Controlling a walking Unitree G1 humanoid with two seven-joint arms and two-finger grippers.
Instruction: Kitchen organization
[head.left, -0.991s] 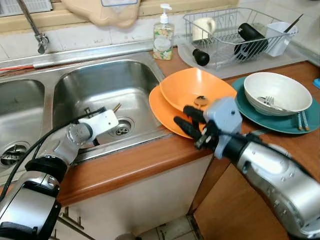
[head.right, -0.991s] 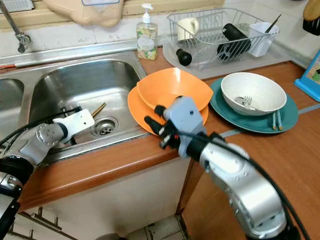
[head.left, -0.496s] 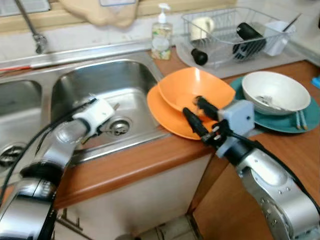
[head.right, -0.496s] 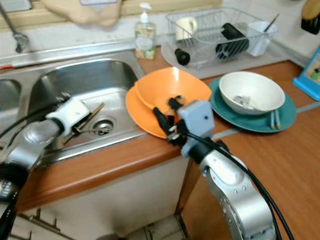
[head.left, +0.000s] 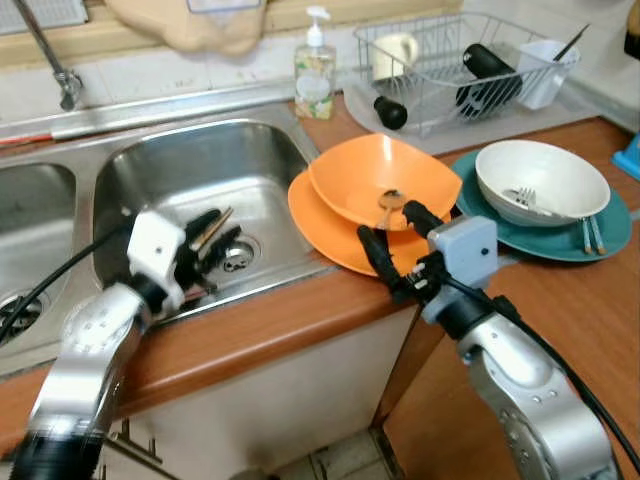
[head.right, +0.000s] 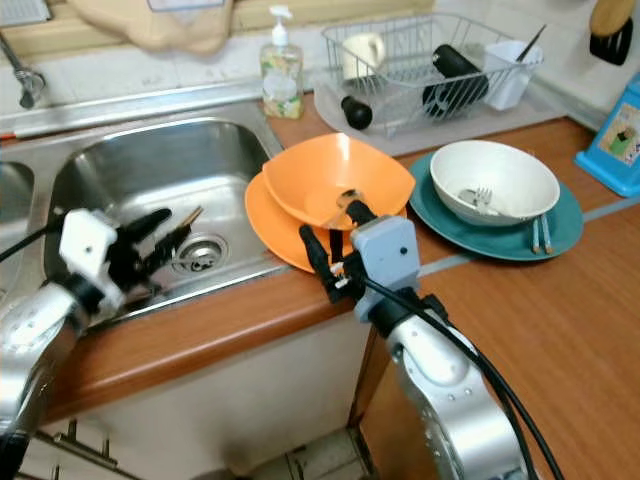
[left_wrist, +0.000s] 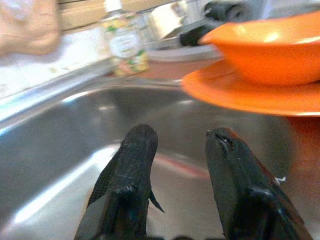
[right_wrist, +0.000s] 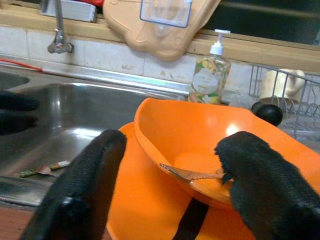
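Left hand: fingers parted, empty, over the sink basin near the drain; it has risen since a second ago. Right hand: fingers spread wide, empty, at the near rim of the orange bowl, which sits on the orange plate on the desk; it has advanced toward the bowl.

Shiny steel sink, glossy orange bowl

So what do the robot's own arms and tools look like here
Both arms are silver metal with rounded shells and black cables along them. The left tool sits on a white block-shaped wrist housing, the right tool on a grey-blue one. Each has two long black fingers with finely textured pads.
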